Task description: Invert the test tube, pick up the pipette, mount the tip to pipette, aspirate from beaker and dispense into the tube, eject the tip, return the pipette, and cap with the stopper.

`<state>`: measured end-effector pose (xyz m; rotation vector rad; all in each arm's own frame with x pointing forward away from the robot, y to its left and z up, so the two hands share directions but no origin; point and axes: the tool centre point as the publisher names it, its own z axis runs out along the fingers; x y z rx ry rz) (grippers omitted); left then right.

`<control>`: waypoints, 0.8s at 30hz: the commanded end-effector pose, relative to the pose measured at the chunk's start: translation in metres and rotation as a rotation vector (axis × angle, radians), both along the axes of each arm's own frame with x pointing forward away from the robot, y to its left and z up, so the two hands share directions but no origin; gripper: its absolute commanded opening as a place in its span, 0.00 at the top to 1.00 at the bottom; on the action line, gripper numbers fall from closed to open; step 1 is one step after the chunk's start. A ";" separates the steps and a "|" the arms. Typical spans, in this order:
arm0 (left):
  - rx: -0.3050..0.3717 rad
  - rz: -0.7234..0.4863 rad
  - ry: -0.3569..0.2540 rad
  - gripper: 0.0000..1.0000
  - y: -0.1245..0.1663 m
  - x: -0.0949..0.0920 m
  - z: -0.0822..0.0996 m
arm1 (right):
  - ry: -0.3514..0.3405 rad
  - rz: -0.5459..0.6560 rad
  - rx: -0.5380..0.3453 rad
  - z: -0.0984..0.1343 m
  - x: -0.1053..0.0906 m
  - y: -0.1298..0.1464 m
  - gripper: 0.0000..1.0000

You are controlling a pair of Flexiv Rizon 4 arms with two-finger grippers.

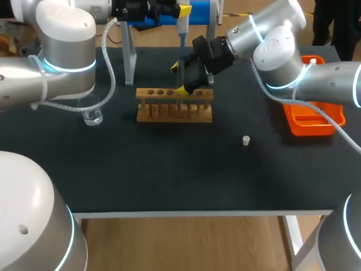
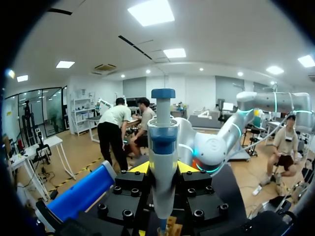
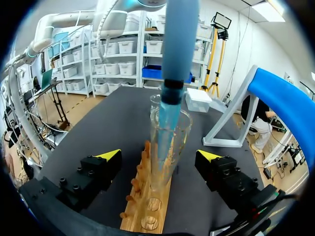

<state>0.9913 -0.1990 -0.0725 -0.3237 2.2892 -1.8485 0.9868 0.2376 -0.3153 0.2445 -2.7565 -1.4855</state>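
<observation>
right wrist view: tip [image 3: 165, 125] end inside test tube [image 3: 183, 132] blurred. head view: right hand [image 1: 179, 79] hides test tube. left wrist view: pipette [image 2: 163, 147] lower end cut off at 6 o'clock.

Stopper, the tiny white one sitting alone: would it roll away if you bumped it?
Probably. The stopper looks tiny, so likely light and easily knocked over. It looks round, so once tipped it could roll on the flat table.

The clear test tube [image 3: 177, 142] stands upright in the wooden rack [image 1: 169, 113], the pipette [image 2: 163, 162] vertical above it, its blue tip [image 3: 166, 115] down inside. The glass beaker [image 1: 92, 110] stands left of the rack, the white stopper [image 1: 246, 140] to its right and nearer the table's front.
</observation>
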 end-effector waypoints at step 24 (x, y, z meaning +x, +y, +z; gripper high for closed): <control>0.037 0.008 -0.019 1.00 -0.009 -0.002 0.025 | 0.000 0.000 -0.002 0.000 0.000 0.000 0.00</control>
